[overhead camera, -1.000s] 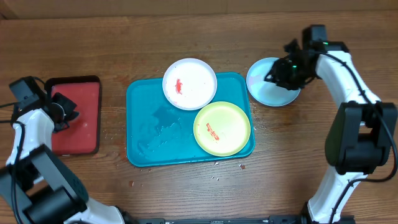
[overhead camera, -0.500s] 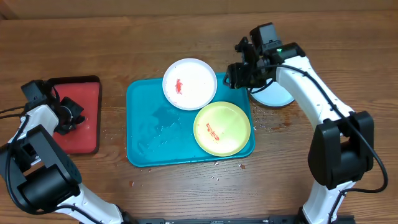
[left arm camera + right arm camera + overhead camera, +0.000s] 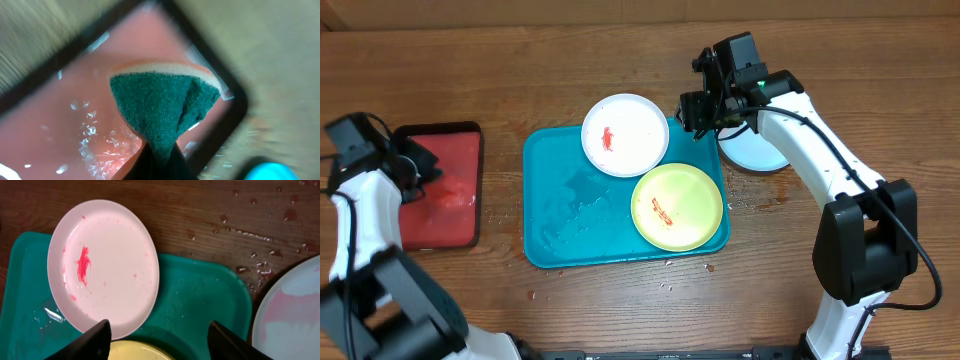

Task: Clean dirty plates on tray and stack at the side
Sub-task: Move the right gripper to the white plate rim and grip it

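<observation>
Overhead view: the teal tray [image 3: 560, 190] lies at centre frame. The white plate [image 3: 625, 135], with a red smear, sits at its upper edge and overhangs the rim toward the top of the frame. The yellow-green plate [image 3: 677, 206], with an orange smear, lies in the tray's lower right corner, its edge meeting the white plate's. The light blue plate [image 3: 760, 150] rests off the tray on the surface, just right of its upper right corner and partly hidden by the arm.

The right gripper [image 3: 159, 330] hovers over the tray's upper right corner beside the white plate. Its jaws are spread and hold nothing. The left gripper [image 3: 410, 168], at the far left of the frame, has its jaws pinching a green-faced sponge [image 3: 165, 105] above the wet red tray [image 3: 445, 200].

Judgement: the blue plate appears to be set aside, and the white plate is the next to be picked up. The next move calls for the right jaws to come down on the white plate's overhanging rim and close there. The grip must keep clear of the yellow-green plate alongside. The sponge must then cross from far left to reach the smear.

The surface [image 3: 500, 60] is dark wood grain. Droplets [image 3: 255, 232] lie between tray and blue plate, and specks lie below the tray. The room is not in view, apart from a pale strip along the top edge.
</observation>
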### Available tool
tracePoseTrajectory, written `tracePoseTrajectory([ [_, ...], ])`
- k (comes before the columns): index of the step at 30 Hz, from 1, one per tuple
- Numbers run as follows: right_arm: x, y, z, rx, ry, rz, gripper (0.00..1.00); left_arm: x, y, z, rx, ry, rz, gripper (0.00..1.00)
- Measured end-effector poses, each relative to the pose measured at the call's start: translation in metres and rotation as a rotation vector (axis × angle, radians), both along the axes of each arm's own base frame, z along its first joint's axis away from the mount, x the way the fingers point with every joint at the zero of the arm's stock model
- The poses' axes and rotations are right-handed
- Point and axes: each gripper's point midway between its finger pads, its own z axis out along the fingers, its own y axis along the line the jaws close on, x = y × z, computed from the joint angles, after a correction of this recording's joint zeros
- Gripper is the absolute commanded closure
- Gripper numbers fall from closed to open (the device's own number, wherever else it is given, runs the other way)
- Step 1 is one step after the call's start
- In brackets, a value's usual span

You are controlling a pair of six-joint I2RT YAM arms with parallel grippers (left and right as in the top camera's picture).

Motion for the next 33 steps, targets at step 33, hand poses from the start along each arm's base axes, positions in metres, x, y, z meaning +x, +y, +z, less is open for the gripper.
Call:
tracePoseTrajectory([
  [33,0.006,0.050,-0.072,-0.018,0.039,0.025,0.41,-0.007,-0.016,-0.032,-0.029,0.138,-0.134,0.96],
])
